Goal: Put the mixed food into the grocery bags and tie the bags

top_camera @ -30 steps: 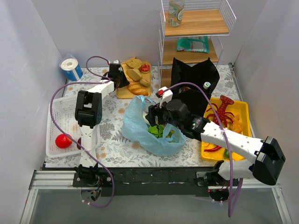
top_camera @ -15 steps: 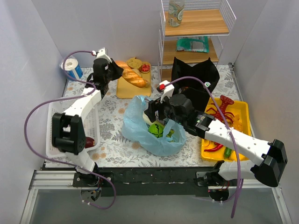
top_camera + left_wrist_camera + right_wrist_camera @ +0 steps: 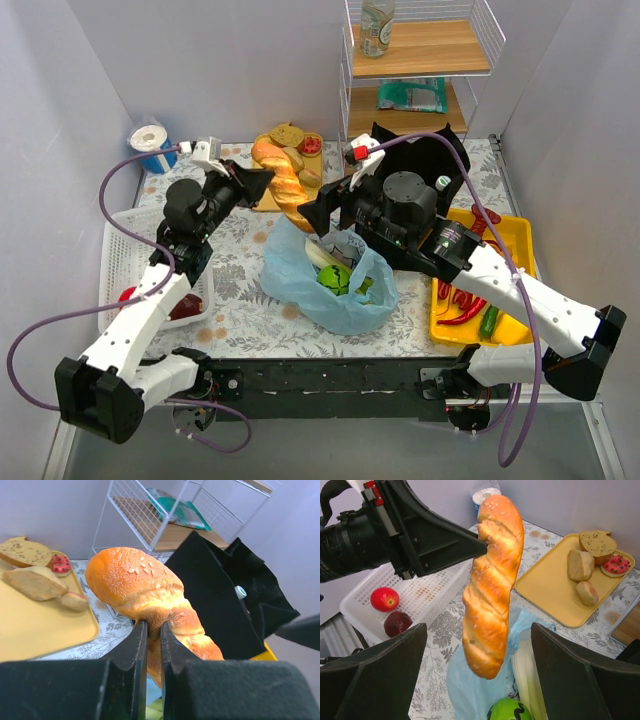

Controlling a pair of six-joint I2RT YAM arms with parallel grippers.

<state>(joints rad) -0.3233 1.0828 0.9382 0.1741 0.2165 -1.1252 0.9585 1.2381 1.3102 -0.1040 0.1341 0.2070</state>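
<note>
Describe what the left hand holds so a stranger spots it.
Find the light-blue bag mid-table. Above it hangs a long golden twisted loaf, pinched in the left hand. Unlike the short bread pieces on the yellow tray behind, it is airborne.

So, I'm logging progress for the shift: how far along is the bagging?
Done: green vegetables lie in the light-blue bag. In hand: the left gripper holds the bread loaf over that bag, the right gripper open beside it. Left: loaf not yet in, food sits on the right-hand yellow tray, neither bag tied.
</note>
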